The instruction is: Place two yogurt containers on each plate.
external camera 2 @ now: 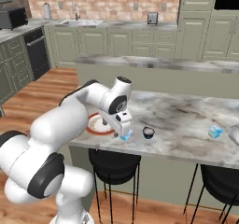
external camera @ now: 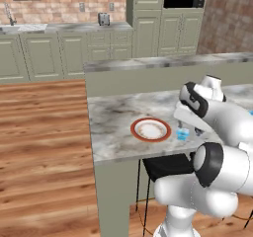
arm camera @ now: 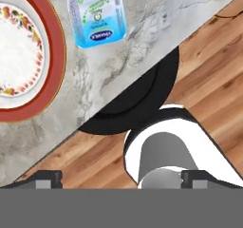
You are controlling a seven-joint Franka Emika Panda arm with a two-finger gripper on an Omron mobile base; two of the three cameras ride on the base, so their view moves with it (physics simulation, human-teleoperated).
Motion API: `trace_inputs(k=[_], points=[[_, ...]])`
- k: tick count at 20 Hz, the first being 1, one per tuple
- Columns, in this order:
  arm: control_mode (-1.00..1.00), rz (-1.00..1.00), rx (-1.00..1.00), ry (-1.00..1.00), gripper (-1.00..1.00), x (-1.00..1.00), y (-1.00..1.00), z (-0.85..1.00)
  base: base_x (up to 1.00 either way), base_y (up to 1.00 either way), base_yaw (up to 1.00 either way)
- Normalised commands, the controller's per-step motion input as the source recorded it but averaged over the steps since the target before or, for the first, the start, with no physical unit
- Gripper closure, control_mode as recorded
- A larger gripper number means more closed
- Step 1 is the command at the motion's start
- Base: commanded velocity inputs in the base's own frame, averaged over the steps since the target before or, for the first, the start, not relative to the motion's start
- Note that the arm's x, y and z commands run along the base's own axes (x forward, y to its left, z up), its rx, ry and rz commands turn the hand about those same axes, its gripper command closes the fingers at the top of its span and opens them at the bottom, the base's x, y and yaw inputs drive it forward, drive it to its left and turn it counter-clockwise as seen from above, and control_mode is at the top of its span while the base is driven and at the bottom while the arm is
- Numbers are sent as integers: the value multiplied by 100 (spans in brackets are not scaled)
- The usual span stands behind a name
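Observation:
A white plate with a red-orange rim [external camera: 150,130] [external camera 2: 96,124] [arm camera: 56,56] lies near the island counter's front edge. A light-blue yogurt container [external camera: 183,134] [external camera 2: 126,135] [arm camera: 97,15] stands on the marble just right of it, apart from the rim. My gripper [external camera: 190,128] [external camera 2: 123,129] [arm camera: 121,179] hangs open over the counter's front edge beside that cup, with nothing between its fingers. In the hand view the cup is near the top, away from the fingertips [arm camera: 45,178]. Another yogurt container [external camera 2: 215,132] stands far right, next to a grey-rimmed plate [external camera 2: 235,134] cut by the frame edge.
A small dark cup [external camera 2: 148,132] stands on the counter right of the near yogurt. Black stools [arm camera: 137,103] [external camera 2: 114,163] sit under the counter's overhang. A raised ledge [external camera: 168,62] runs along the island's back. Wooden floor lies to the left.

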Motion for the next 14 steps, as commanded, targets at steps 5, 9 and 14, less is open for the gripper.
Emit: trace_inputs(k=[5, 9, 14], points=[[-100, 0, 0, 7, -100, 37, -4, -17, 0, 0, 0], [-100, 1, 0, 1, -100, 32, -21, -23, 0, 0, 0], [-100, 2, 0, 0, -100, 27, -31, -22, 0, 0, 0]])
